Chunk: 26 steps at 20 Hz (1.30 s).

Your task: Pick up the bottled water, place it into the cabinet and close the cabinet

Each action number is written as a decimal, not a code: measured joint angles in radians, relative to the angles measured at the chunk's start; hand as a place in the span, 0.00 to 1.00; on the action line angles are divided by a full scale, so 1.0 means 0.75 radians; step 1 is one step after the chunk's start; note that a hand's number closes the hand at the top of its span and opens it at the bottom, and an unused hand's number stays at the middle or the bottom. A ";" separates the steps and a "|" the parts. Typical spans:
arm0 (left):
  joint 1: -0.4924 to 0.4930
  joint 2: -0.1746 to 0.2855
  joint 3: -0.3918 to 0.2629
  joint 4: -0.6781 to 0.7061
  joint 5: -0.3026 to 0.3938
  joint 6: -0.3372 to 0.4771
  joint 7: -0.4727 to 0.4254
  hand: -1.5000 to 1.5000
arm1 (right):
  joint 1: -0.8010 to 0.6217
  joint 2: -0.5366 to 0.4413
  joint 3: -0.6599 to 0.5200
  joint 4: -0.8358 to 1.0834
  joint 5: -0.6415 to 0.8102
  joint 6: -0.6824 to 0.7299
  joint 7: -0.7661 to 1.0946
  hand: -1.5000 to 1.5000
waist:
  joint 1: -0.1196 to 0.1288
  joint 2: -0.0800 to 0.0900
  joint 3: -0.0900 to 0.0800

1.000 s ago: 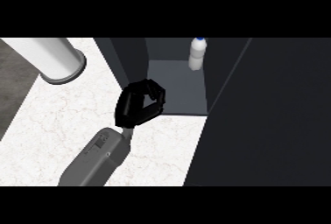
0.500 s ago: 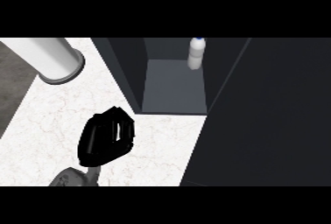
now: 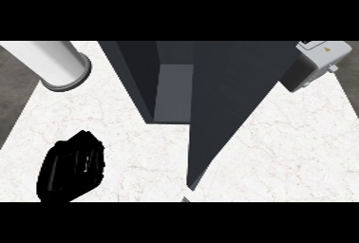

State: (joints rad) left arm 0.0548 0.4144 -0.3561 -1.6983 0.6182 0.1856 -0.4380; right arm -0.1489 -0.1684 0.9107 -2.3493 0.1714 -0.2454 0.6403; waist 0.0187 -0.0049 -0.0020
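The cabinet door (image 3: 235,109) covers only about the right half of the cabinet (image 3: 138,76). The left hand (image 3: 70,167) sits at the worktop's (image 3: 294,142) front-left corner, and I cannot tell whether it is spread or curled.

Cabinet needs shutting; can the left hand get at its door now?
Probably yes: only bare counter lies between the left hand and the cabinet door, which stands ajar.
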 measured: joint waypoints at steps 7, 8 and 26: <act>0.113 0.069 0.088 -0.050 0.052 -0.095 -0.028 1.00 | -0.185 -0.071 0.039 0.018 0.073 -0.051 0.038 1.00 | 0.017 0.002 -0.001; 0.127 0.076 0.100 -0.057 0.055 -0.103 -0.034 1.00 | -0.206 -0.079 0.045 0.020 0.073 -0.075 0.046 1.00 | 0.019 0.002 -0.002; 0.330 0.196 0.279 -0.082 0.147 -0.341 -0.092 1.00 | -0.776 0.206 -0.535 0.844 -0.396 -0.131 -0.110 1.00 | 0.035 0.016 0.001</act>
State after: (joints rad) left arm 0.3021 0.5617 -0.1465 -1.7599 0.7287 -0.0698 -0.5067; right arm -0.7312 -0.0137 0.5097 -1.7162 -0.1254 -0.3433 0.5580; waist 0.0448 0.0073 -0.0010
